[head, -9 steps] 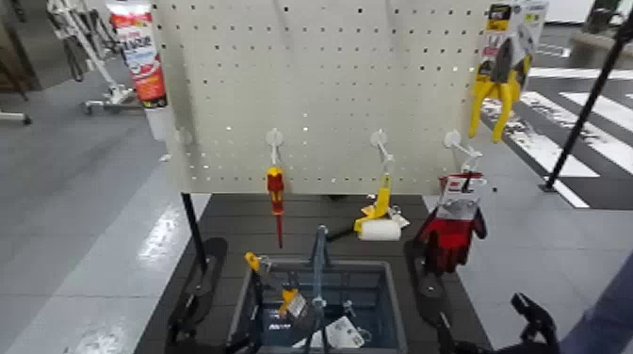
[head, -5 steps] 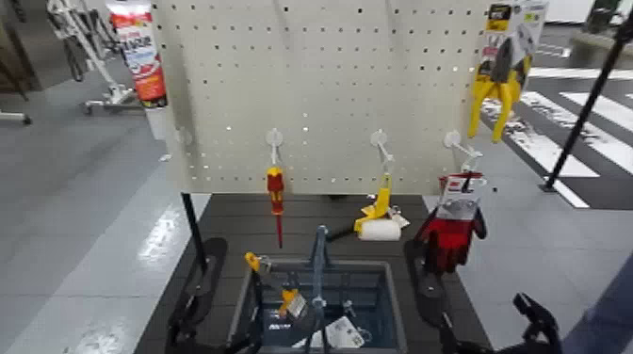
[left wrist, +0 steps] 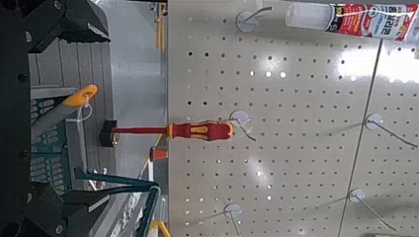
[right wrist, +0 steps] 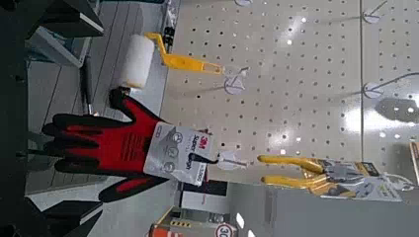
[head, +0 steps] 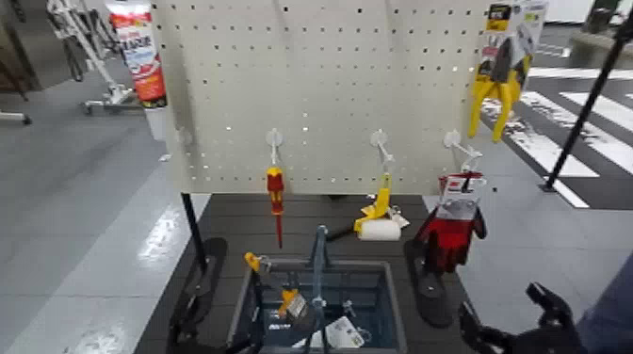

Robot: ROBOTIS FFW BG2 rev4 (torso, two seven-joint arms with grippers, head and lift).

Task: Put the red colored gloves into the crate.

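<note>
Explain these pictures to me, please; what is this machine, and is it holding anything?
It is a robot with two arms. One picture looks down from its head; the other two come from cameras on its wrists.

Ahead stands a board with holes and hooks. From it hang a screwdriver, a roller, pliers and red gloves. Below is a crate with a few items inside.

The left gripper is near the crate, the right gripper near the gloves. Both are open and hold nothing.
</note>
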